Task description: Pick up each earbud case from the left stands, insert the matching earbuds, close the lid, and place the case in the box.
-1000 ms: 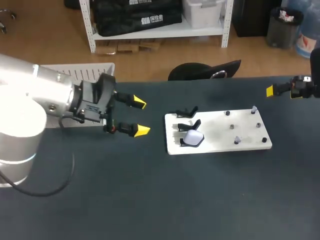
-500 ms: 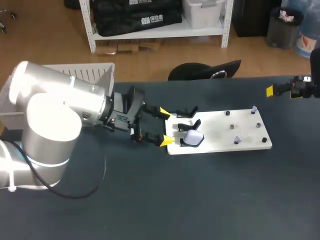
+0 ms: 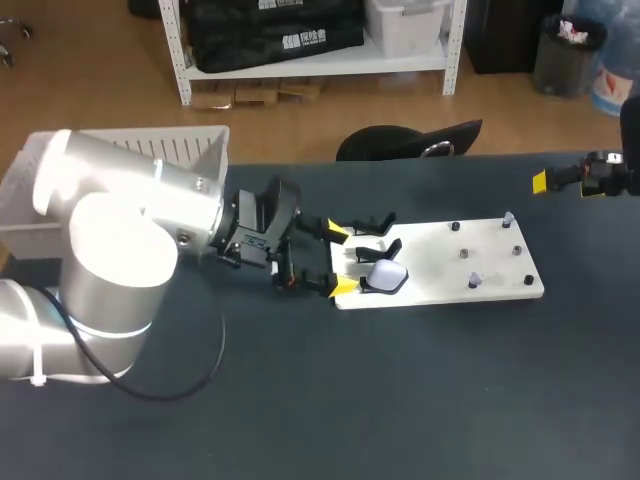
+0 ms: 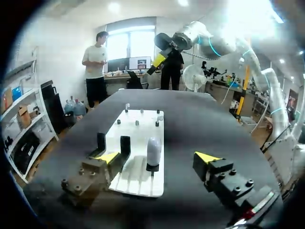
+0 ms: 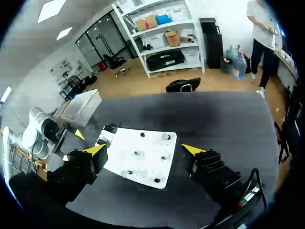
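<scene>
A white earbud case point(image 3: 386, 276) sits on a black stand at the left end of the white board point(image 3: 440, 290). Two more black stands point(image 3: 371, 224) behind it carry nothing. My left gripper point(image 3: 340, 260) is open at the board's left edge, its yellow tips on either side of the stands. In the left wrist view the case point(image 4: 153, 151) stands just ahead of the left gripper point(image 4: 157, 156), touching neither finger. Small earbuds point(image 3: 475, 279) rest on pegs at the board's right end. My right gripper point(image 5: 143, 149) is open, high above the table, to the right of the board point(image 5: 143, 164).
A pale box point(image 3: 190, 145) stands at the table's back left, behind my left arm. In the head view my right gripper point(image 3: 545, 182) is at the table's far right, back edge. Dark tabletop lies bare in front of the board.
My left gripper has moved right from the table's left part to the board's left edge, near the stands. The right arm has not moved.
</scene>
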`<move>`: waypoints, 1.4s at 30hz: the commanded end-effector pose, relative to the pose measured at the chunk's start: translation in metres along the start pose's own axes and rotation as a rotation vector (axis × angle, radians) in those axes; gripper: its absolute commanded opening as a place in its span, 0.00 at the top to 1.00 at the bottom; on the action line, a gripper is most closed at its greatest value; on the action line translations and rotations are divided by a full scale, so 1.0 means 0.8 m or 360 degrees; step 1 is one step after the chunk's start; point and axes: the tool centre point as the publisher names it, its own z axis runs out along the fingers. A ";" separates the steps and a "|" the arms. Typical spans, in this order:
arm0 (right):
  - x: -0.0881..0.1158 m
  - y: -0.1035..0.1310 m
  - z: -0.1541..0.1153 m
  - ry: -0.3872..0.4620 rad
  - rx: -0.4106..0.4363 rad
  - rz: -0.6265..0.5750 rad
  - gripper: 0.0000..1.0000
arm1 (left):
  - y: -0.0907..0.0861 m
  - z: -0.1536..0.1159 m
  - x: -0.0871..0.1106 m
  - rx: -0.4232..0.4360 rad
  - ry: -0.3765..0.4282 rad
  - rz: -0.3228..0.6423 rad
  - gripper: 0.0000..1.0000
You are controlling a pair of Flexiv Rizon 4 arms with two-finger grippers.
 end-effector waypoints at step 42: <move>0.000 -0.001 0.002 0.0000 -0.0003 -0.0002 0.00 | 0.010 0.072 0.018 0.0075 -0.0065 -0.0015 0.40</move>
